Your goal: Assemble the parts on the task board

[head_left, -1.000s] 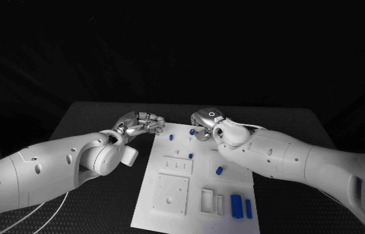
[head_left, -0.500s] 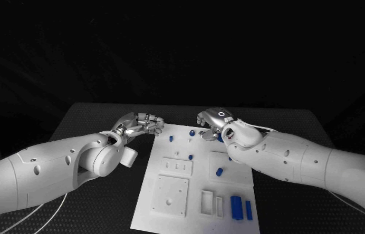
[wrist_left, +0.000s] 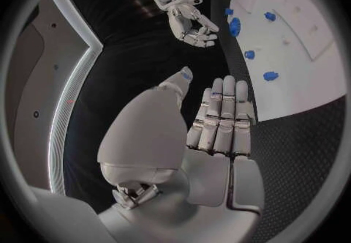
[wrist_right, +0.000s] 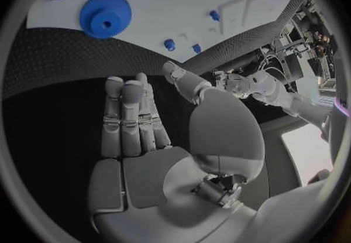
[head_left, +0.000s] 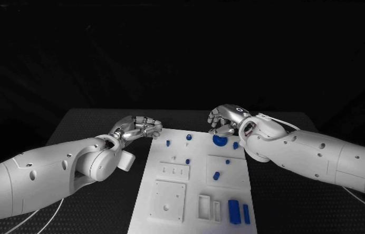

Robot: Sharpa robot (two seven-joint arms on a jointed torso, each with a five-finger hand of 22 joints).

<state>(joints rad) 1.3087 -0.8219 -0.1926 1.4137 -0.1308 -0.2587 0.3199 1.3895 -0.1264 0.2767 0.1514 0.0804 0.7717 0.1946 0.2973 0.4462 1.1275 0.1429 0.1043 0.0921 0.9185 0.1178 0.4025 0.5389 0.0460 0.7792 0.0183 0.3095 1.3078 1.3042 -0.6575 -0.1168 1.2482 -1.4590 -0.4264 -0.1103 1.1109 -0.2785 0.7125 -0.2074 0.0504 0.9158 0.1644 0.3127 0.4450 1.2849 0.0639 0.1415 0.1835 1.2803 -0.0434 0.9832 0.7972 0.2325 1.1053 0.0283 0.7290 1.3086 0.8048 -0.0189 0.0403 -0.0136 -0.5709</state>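
Left to right across the surface [head_left: 91,118]. My left hand [head_left: 139,126] hovers just off the far left corner of the task board [head_left: 199,178]; in the left wrist view its fingers [wrist_left: 223,115] lie straight and side by side with nothing between them and the thumb, so I read it as empty and unclenched. Nearest to it on the board are two small blue pegs [head_left: 168,143] [head_left: 188,137] by the far left edge.

Further right, the blue gear [head_left: 220,140] lies flat on the board close to its far right corner, with a short blue block [head_left: 236,145] just beside it toward the right edge. My right hand [head_left: 227,118] hangs over the far edge of the board, directly beyond the gear; the right wrist view shows its fingers [wrist_right: 126,117] extended and apart from the thumb, holding nothing, with the gear [wrist_right: 106,14] ahead of the fingertips across a strip of bare surface.

The relation that matters: the gear lies straight in front of the right hand and well apart from the left, so I judge the right arm the nearer one for any grasp there. Being round, it offers no long axis to align with. Two long blue bars [head_left: 239,212] rest at the near right corner, lengthwise along the board's right edge.
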